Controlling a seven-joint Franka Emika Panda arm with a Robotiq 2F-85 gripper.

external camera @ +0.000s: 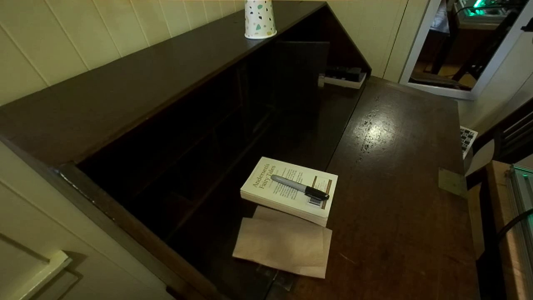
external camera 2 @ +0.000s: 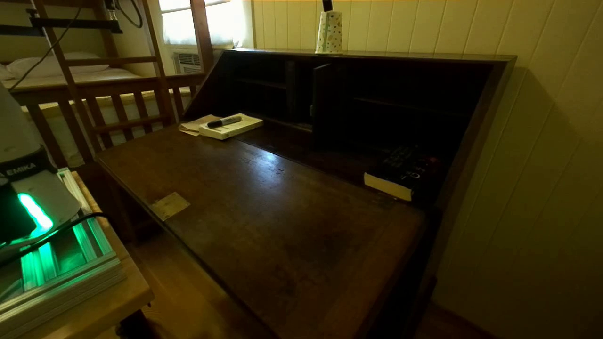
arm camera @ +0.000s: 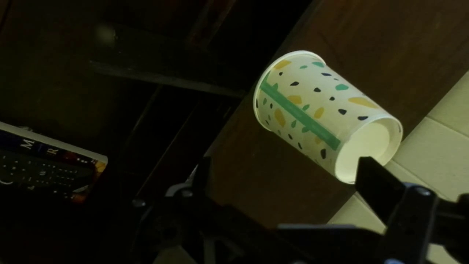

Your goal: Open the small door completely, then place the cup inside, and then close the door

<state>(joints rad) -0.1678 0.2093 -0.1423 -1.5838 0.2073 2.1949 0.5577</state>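
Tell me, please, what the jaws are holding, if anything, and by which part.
Nothing is held: the jaws stand open, and the cup rests upside down on the desk top.

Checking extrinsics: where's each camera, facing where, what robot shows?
Exterior view: high, near the brown paper, facing down along the desk; robot: none clear.
Exterior view: in front, near the dark book, facing the small door; arm left, one claw fingertip top.
Wrist view: on the wrist, facing the cup; open claw at bottom.
Both exterior views share the white book and cup.

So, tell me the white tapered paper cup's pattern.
The white cup: green, yellow and dark flecks plus a green stripe; clearest in the wrist view.
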